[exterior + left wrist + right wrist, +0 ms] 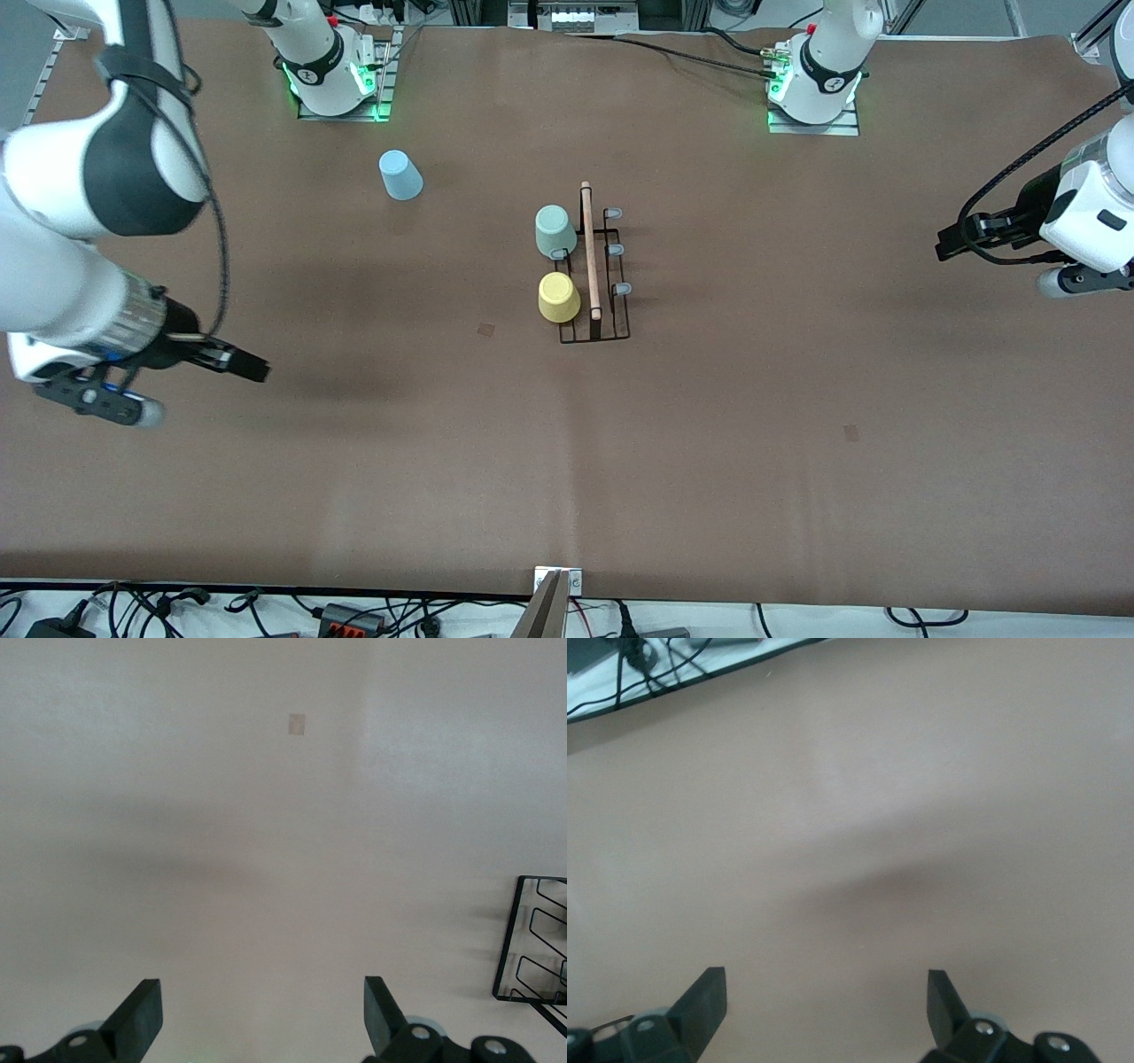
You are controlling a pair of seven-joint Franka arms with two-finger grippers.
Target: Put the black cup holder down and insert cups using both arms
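The black cup holder (pixel 608 292) stands mid-table, its wooden rod handle (pixel 589 250) along the middle. The sage green cup (pixel 555 230) and the yellow cup (pixel 559 297) sit upside down on pegs on the side toward the right arm's end. Three grey-tipped pegs on the side toward the left arm's end are bare. The light blue cup (pixel 400 175) stands upside down on the table, nearer the right arm's base. My right gripper (pixel 250 365) is open and empty over bare table. My left gripper (pixel 948 244) is open and empty; a corner of the holder (pixel 536 943) shows in the left wrist view.
Brown paper covers the table (pixel 709 443). Cables (pixel 177 607) lie along the table's edge nearest the front camera and show in the right wrist view (pixel 647 665). The arm bases (pixel 332 71) stand at the edge farthest from the front camera.
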